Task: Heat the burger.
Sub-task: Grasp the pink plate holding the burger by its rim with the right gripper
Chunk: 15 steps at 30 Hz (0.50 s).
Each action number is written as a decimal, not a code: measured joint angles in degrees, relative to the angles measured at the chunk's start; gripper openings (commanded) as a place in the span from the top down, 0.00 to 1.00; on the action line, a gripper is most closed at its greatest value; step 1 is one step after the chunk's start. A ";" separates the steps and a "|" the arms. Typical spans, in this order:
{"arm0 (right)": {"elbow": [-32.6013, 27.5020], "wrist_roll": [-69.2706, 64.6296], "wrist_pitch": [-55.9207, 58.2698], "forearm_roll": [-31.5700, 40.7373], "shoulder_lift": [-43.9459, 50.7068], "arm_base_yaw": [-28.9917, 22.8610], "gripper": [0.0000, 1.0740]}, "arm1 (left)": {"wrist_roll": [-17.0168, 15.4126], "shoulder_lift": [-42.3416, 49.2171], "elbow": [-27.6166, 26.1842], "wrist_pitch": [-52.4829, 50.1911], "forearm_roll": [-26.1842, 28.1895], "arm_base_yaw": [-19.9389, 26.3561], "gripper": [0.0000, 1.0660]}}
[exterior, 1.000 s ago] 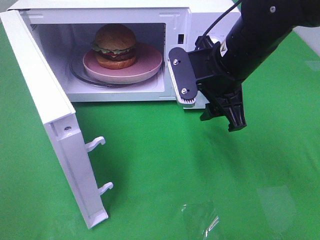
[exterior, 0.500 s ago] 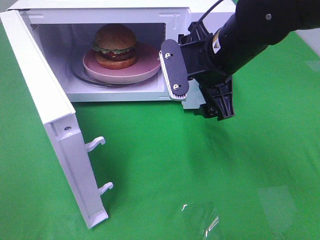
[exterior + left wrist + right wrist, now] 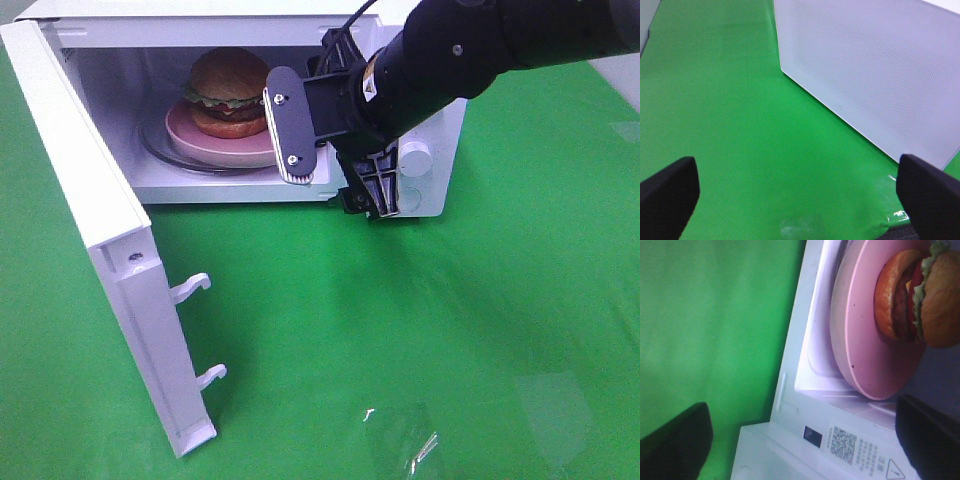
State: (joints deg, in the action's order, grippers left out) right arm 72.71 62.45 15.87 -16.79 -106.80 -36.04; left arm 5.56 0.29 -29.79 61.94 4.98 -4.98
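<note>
Nearest, beside the open door [image 3: 120, 260] of the white microwave oven [image 3: 440, 120], the left gripper [image 3: 800, 200] hangs with jaws apart over green cloth, visible only in its own wrist view. The black right gripper [image 3: 335, 185], jaws wide and empty, has swung from the oven's control panel across to its cavity mouth, so loading looks finished and closing the door remains. Deepest inside the oven, the glossy golden-bunned burger [image 3: 230, 92] sits on a round pink plate [image 3: 185, 130], and only the right wrist view shows a printed code label below it.

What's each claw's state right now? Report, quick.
Left claw: open, holding nothing.
Right claw: open, holding nothing, in front of the microwave.
</note>
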 measured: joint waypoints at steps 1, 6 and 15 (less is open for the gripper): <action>0.00 0.00 0.00 0.00 0.00 0.00 0.12 | 0.00 0.00 0.00 0.00 0.00 0.00 0.06; 2.81 -0.06 0.00 0.00 -3.21 -0.17 0.13 | 0.00 0.00 0.00 0.00 0.00 0.00 0.06; 9.85 -0.97 -0.06 0.57 -9.57 -1.32 0.14 | 0.00 0.00 0.00 0.00 0.00 0.00 0.06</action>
State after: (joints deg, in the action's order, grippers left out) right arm 82.56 61.48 15.81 -16.21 -116.37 -37.36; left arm 5.56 0.29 -29.79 61.94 4.98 -4.98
